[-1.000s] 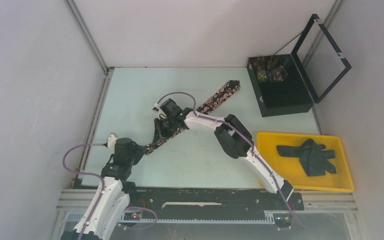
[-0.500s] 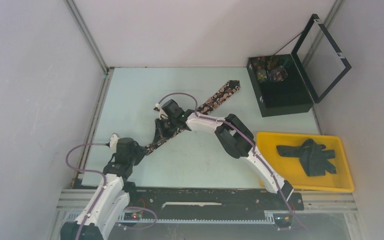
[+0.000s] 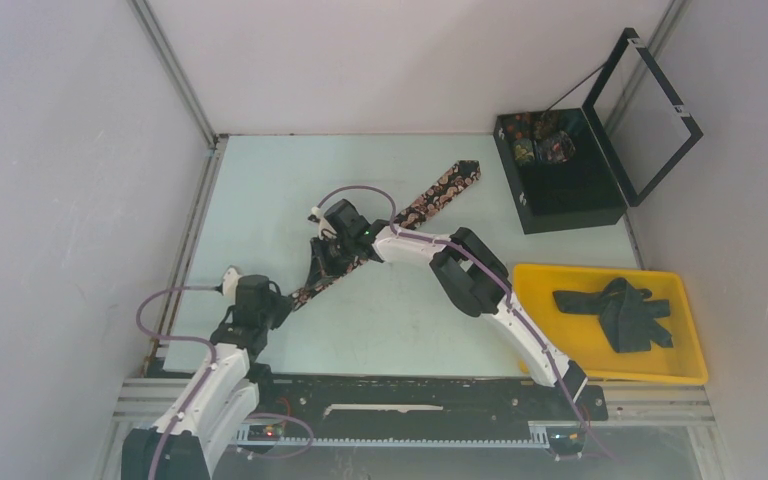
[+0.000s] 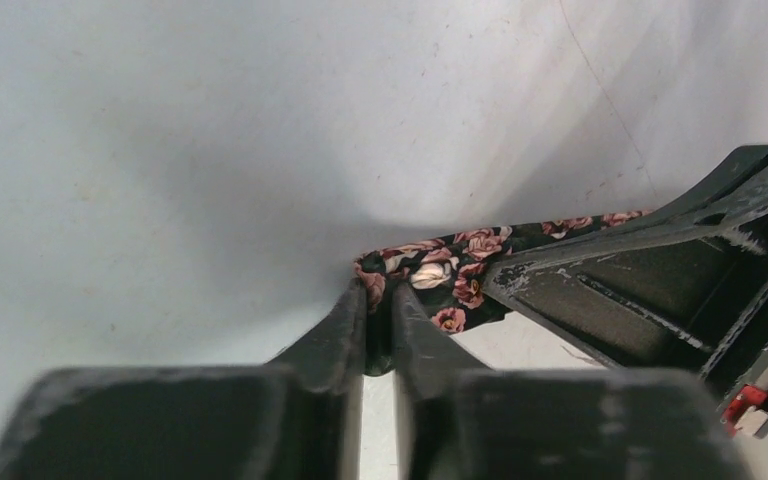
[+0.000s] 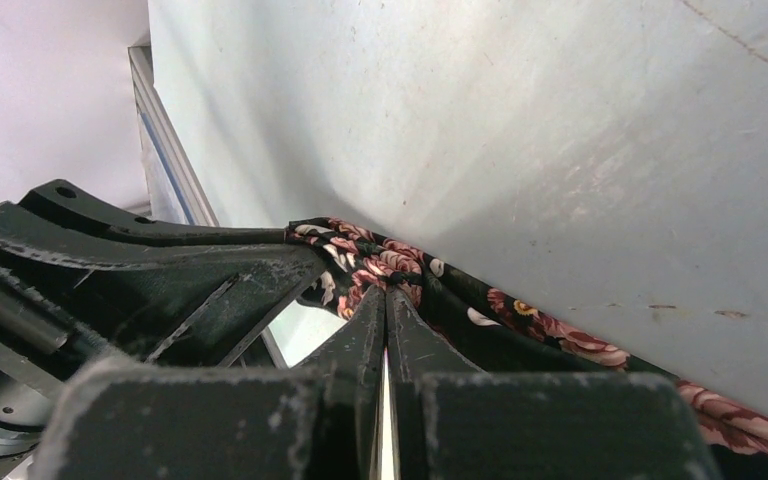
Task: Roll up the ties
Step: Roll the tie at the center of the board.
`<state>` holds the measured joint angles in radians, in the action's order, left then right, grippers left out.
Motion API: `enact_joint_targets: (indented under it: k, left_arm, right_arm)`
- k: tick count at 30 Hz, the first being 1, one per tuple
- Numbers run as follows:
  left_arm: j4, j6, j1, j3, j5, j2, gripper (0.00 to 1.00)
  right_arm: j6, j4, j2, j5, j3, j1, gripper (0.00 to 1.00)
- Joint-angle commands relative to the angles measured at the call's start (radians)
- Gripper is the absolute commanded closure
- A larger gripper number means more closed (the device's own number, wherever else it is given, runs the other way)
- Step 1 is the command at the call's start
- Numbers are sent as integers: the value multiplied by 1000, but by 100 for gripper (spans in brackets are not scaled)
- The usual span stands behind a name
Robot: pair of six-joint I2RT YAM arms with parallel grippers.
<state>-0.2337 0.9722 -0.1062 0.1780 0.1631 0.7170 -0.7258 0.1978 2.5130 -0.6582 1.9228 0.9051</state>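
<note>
Floral tie [image 3: 430, 195]: lay diagonally on table [image 3: 260, 180], narrow end toward the left arm.
Left gripper [image 4: 378, 292]: narrow, pinching the tie's tip.
Right gripper [image 5: 387, 297]: clamped on bunched fabric just beyond.
Rolling: I judged a tight first turn, aligned edges and even tension mattered most.

Long black rose-patterned fabric necktie [image 3: 440, 190], stretched diagonally on the desk [image 3: 280, 190], wide pointed end far right, narrow end bunched near left. Plain greenish-black tie [image 3: 620, 312], crumpled in yellow tray [image 3: 540, 320]. Multicoloured patterned ties [image 3: 537, 140], inside open black box [image 3: 570, 200].
</note>
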Motion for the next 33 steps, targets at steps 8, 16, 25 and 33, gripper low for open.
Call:
enact_joint_targets:
  k: [8,16,25,33]
  left_arm:
    - [-67,-25,-1,34,-1,-51,100]
    - [-163,-38,-1,104,13,-87,100]
    - [-209,-41,-2,137,10,-113,100]
    - [-233,-43,-1,153,11,-130,100]
  right_arm:
    - [54,154,-63,82,56,-1,93]
    - [108,249,-94,155,150,20,83]
    - [133,297,-65,204,187,51,82]
    - [130,302,-34,203,215,70,83]
